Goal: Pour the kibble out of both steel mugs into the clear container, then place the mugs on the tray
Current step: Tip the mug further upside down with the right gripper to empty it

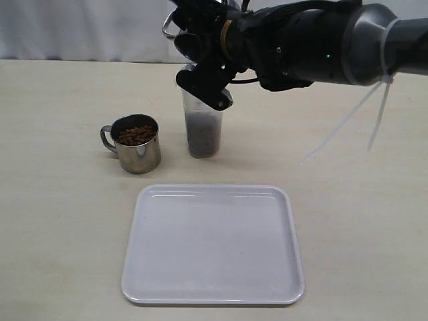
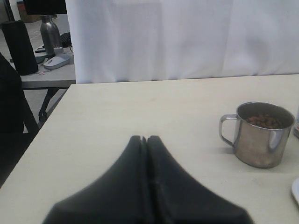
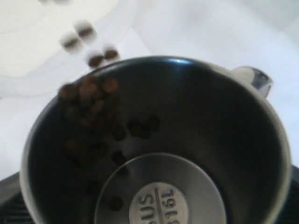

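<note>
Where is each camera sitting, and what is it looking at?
Exterior view: off the arms, on the tray side, looking down across the table; shows the right arm, its right end effector tipping the tilted mug over the clear container.
Left wrist view: on the left wrist, looking level over the table toward a white curtain; shows the shut left end effector.
Right wrist view: on the right wrist, looking into the tilted mug as kibble spills out; little of the robot shows.
Shared: exterior and left wrist views both show the full mug.

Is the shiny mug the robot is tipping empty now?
Almost empty. The tipped mug shows a bare stamped bottom; a little kibble slides along its wall and off the rim.
</note>
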